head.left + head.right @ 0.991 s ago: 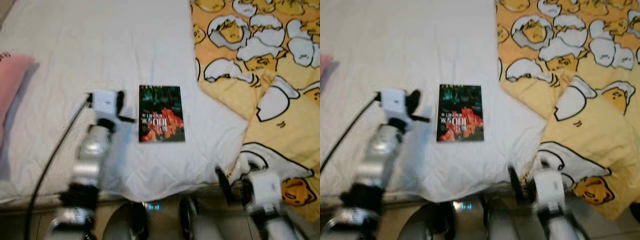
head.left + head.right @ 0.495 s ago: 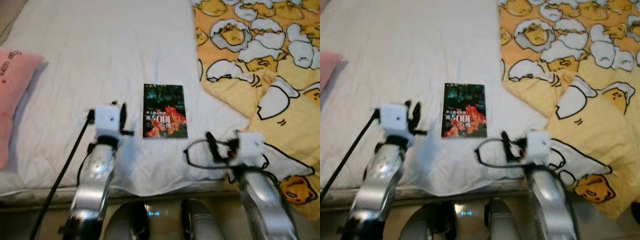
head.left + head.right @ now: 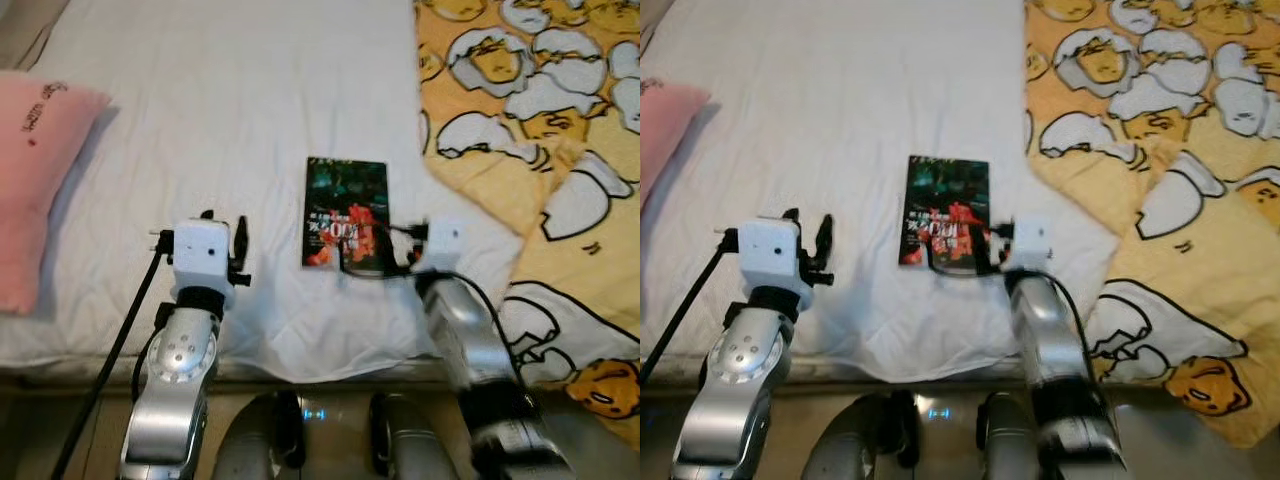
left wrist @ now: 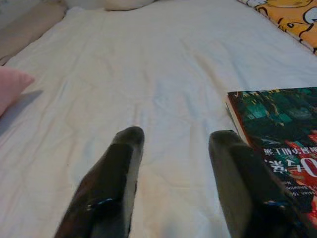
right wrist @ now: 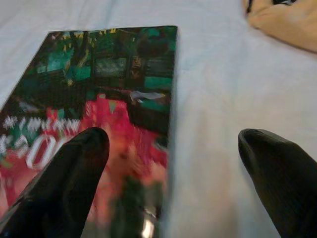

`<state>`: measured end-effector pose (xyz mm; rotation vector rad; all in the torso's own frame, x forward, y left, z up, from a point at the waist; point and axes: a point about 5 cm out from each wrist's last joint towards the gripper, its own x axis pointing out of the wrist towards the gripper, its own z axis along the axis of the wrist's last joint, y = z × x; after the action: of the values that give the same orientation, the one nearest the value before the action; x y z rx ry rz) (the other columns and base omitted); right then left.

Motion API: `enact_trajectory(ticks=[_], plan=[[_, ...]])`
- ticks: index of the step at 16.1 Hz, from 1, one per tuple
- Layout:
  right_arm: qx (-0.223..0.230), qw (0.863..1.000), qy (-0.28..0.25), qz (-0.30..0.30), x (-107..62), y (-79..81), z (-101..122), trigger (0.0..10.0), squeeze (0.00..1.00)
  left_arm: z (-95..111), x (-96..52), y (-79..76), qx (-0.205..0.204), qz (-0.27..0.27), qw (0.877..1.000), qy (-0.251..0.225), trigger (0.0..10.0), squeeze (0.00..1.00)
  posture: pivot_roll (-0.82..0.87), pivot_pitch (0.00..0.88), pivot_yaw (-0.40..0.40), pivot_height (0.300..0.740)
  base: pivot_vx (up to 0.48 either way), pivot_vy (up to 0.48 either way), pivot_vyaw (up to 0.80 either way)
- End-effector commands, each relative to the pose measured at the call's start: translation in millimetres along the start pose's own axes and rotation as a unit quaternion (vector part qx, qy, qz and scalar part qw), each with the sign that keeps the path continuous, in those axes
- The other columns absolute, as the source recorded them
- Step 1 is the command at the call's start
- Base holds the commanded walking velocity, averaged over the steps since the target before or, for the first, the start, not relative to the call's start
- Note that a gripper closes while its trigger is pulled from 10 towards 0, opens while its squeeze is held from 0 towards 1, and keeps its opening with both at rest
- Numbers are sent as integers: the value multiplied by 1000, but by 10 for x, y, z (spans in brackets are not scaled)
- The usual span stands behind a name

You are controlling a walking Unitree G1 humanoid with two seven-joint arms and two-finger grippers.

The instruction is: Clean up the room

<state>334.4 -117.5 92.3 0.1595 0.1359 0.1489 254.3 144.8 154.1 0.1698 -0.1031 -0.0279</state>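
Book pickup is my current step: it lies flat on the white bedsheet, my right gripper spread wide over its near corner. My left gripper hovers spread just beside it. Next I need one finger under that edge.

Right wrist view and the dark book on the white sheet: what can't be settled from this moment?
- Dark green-and-red paperback book: its near edge is blurred in the right wrist view; whether the right gripper touches it cannot be told.
- Its cover lettering is too small in the eye views.
- Pink pillow: cut off by the frame's left edge.
- Yellow egg-print blanket: runs off the top and right edges.
- Left gripper hangs open over the white quilted sheet.
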Motion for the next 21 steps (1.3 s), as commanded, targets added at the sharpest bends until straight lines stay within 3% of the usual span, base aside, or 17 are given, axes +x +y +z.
enact_trajectory(ticks=[1,6,7,11,17,21], plan=[[14,1000,12,-17,-27,-45,-100,10000,0,10,-45,-11,1,-7,1000,4,10000,0,-9,332,21,703,0,0,0],[60,998,26,-24,52,27,-209,10000,0,276,-203,-265,-31,-134,990,-34,10000,0,13,361,25,703,0,0,0],[65,997,28,-24,62,49,-231,10000,0,379,-222,-329,1,-165,985,-55,10000,0,21,365,25,703,0,0,0],[89,995,33,-14,112,175,-255,10000,0,409,-190,-243,-12,-147,988,-51,10000,0,26,367,28,703,0,0,0],[-17,999,-28,31,115,469,-162,10000,0,366,-250,-278,-13,-154,987,-33,10000,0,31,367,20,703,0,0,0],[2,999,-7,37,122,542,-236,10000,0,347,-252,-287,-10,-154,988,-27,10000,0,32,366,15,703,0,0,0]])
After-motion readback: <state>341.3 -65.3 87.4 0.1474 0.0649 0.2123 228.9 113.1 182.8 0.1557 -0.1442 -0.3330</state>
